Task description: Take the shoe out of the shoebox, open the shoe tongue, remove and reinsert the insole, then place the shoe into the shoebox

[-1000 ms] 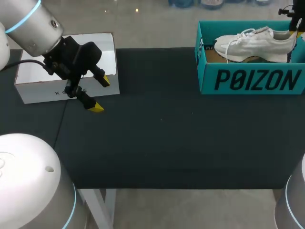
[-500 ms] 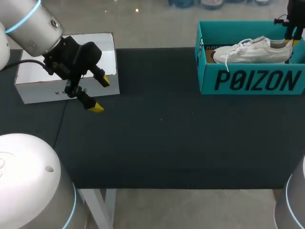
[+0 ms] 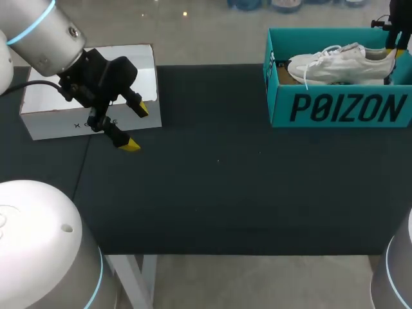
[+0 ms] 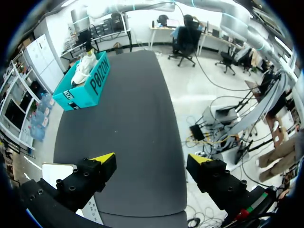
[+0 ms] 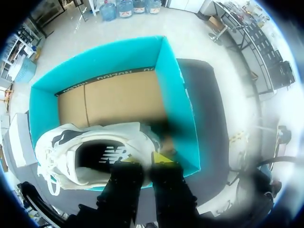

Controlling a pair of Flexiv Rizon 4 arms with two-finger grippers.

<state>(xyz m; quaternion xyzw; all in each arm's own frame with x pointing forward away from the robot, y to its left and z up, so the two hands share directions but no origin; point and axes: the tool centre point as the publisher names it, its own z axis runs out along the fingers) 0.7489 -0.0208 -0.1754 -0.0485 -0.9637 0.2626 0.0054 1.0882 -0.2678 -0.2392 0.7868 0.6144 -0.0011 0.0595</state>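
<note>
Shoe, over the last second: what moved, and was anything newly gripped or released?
The shoe, clamped at its heel by the right pincer, sank a little lower in the shoebox, and the pincer came down with it. Nothing was newly gripped or released. The shoebox and the open left pincer stayed put.

L claw [image 3: 136, 128] hangs w/ fingers wide apart; R claw [image 5: 146, 160] points down, fingers pinched close.

Silver arms [image 3: 38, 32], blue light rings, black end effectors [image 3: 136, 127], yellow fingertips [image 3: 131, 145].
</note>
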